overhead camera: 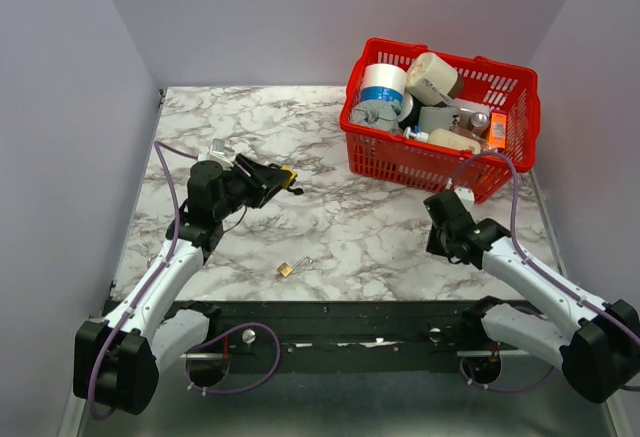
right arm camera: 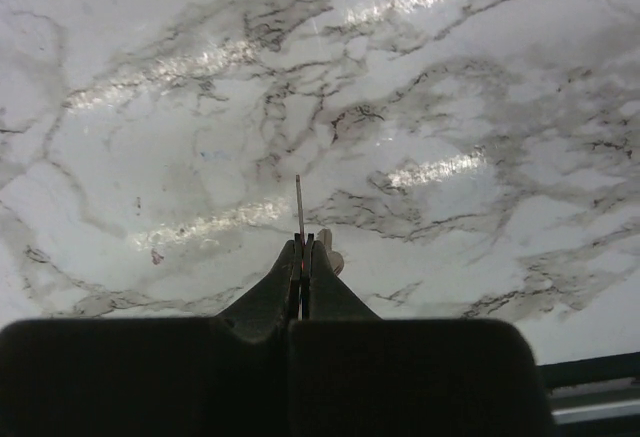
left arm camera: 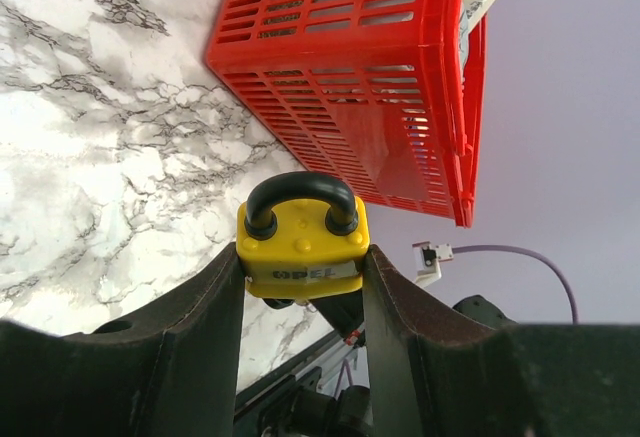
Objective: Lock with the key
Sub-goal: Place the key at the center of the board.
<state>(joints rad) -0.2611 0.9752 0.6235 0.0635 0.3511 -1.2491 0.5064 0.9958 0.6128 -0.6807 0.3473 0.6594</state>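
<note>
**Left hand grips padlock; right hand pinches key**

Left hand (overhead camera: 281, 176) sits over the left half of the table (overhead camera: 350, 227), pointing right. It is partly open, clamped on the sides of a yellow padlock (left arm camera: 303, 247). One dark finger (left arm camera: 215, 307) presses each side of the body. The black shackle (left arm camera: 300, 185) sticks out past the fingertips toward the basket (overhead camera: 420, 162), and both its legs sit in the body. A label runs across the yellow face; its print is too blurred to read.

Near the front middle of the table lies a small brass piece (overhead camera: 287, 269) with a ring beside it, well apart from both hands. What it is cannot be told.

Right hand (right arm camera: 303, 247) hangs over bare marble at the right, tilted down. It is fully closed on a thin metal blade, seemingly the key (right arm camera: 298, 202) seen edge-on, which juts straight out beyond the fingertips.

At the far right stands the red basket, filled with tape rolls (overhead camera: 383, 82) and other odds and ends.
</note>
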